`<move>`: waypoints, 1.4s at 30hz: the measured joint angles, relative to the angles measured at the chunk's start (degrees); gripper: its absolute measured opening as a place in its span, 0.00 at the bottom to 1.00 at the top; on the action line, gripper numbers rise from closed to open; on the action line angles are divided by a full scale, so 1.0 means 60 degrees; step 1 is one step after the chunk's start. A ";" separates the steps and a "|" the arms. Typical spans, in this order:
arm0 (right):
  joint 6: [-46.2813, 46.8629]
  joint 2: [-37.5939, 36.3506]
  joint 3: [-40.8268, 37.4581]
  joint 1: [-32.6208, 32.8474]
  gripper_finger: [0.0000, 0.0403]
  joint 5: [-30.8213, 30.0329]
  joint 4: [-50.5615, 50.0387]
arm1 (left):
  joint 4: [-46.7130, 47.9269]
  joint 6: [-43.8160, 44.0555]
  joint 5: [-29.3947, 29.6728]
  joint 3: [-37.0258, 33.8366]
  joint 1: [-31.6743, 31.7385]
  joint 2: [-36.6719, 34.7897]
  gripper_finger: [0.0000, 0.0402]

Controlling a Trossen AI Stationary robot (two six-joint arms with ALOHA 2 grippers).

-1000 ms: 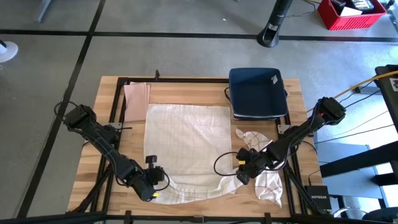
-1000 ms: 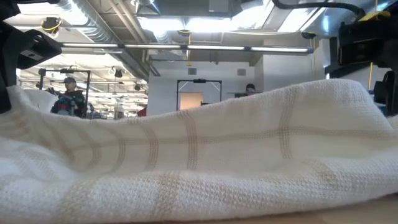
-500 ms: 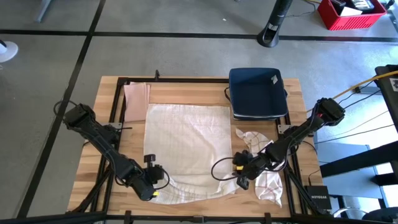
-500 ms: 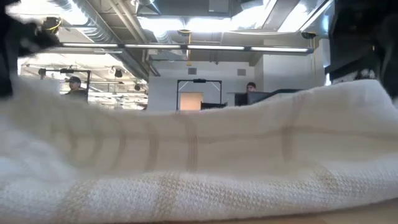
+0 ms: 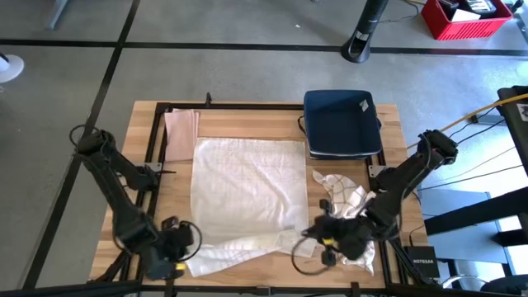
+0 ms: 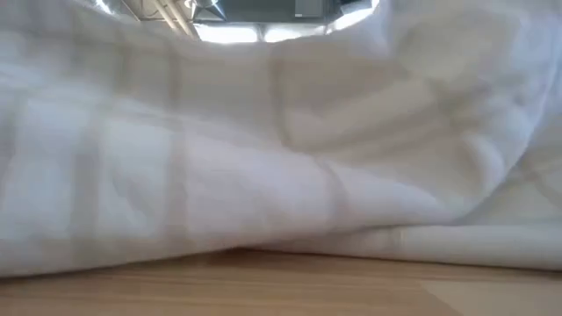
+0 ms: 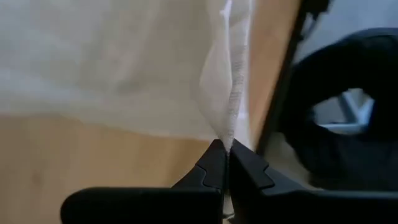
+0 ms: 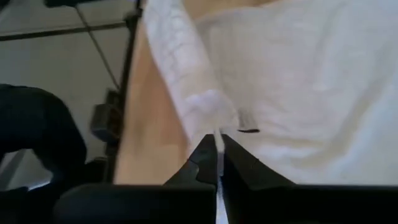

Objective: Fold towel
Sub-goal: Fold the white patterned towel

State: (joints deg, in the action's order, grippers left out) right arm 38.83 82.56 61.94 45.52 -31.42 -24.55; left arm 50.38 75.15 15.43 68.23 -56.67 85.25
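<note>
1. High view: towel lies spread over the middle of the wooden counter, its near edge bunched into a ridge along the counter's near edge. Left tool sits at the near-left corner of the towel, right tool at the near-right corner. A crumpled white cloth lies by the right edge, a dark blue tray at the far right corner, a pinkish folded cloth at the far left. Grey floor with dark lines all round; red crate far off.
2. Low view: towel fills nearly the whole picture, draped, resting on counter; a sliver of ceiling light above.
3. Left wrist view: left tool pressed together, pinching a thin towel edge that rises taut from the tips. Counter beneath.
4. Right wrist view: right tool likewise pinching a towel edge or corner. Counter edge and floor beyond.
5. Handling, my guess: light, limp, woven, not slippery; sags between grips, so hold at both near corners and keep tension even or the fold skews. Could drag the crumpled cloth.
</note>
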 joint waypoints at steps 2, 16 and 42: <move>-0.0003 0.0052 0.0003 0.0337 0.01 -0.0142 0.0368 | -0.0184 0.0749 -0.0017 0.0000 -0.0422 0.0010 0.00; -0.1540 0.0139 0.1523 0.1819 0.01 -0.1280 0.1676 | -0.0789 0.0343 0.2381 0.1470 -0.1536 0.0007 0.00; 0.2911 0.2729 0.1533 0.2826 0.01 0.0153 0.2161 | -0.2879 0.2941 0.2720 0.1741 -0.3008 0.1709 0.00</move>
State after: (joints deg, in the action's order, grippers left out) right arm 56.29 98.93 71.13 62.48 -30.51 -11.58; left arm 33.11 92.80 31.75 78.67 -74.71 95.51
